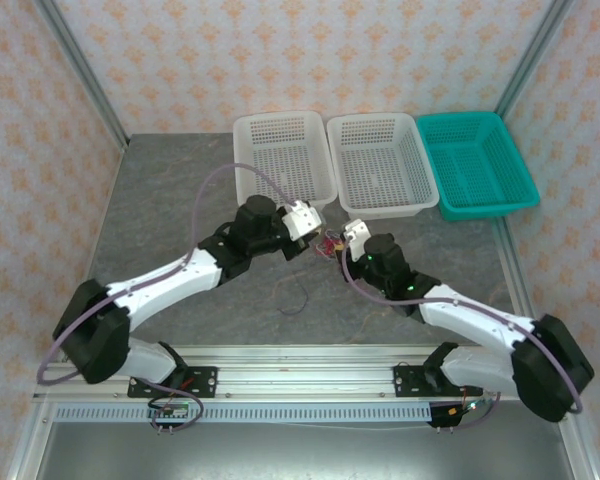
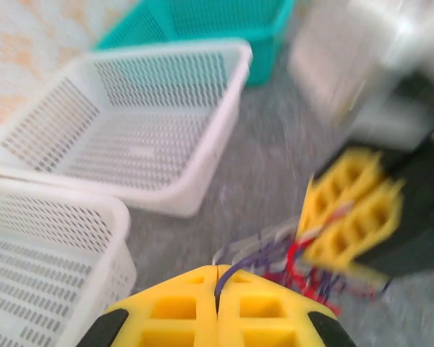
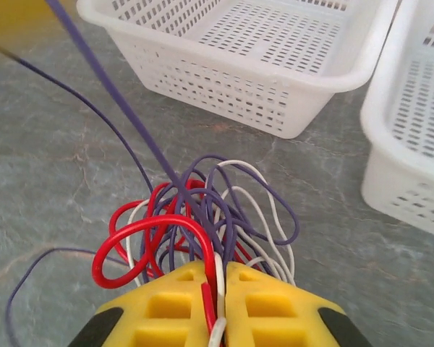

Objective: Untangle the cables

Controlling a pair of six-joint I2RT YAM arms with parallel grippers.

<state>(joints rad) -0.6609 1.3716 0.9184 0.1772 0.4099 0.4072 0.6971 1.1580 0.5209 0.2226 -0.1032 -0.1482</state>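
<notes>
I had the grey table in front of me, with three baskets in a row along its far edge: a white basket on the left, a second white basket in the middle and a teal basket on the right. The left arm reached in from the near left and the right arm from the near right, and their ends met at mid-table, just near of the gap between the two white baskets. The left gripper had its yellow pads pressed together, and its wrist camera showed a purple strand running into the seam between them, so it was pinching that wire. The right gripper was narrow too; in its own camera the pads were closed on a red and a white wire that came out of the seam. The cables hung as one knot of red, purple and white loops right at the right gripper's tips, between the two grippers and lifted off the table, with one purple line pulled straight up toward the far left of that view. A loose dark strand lay curled on the table near of the knot.
</notes>
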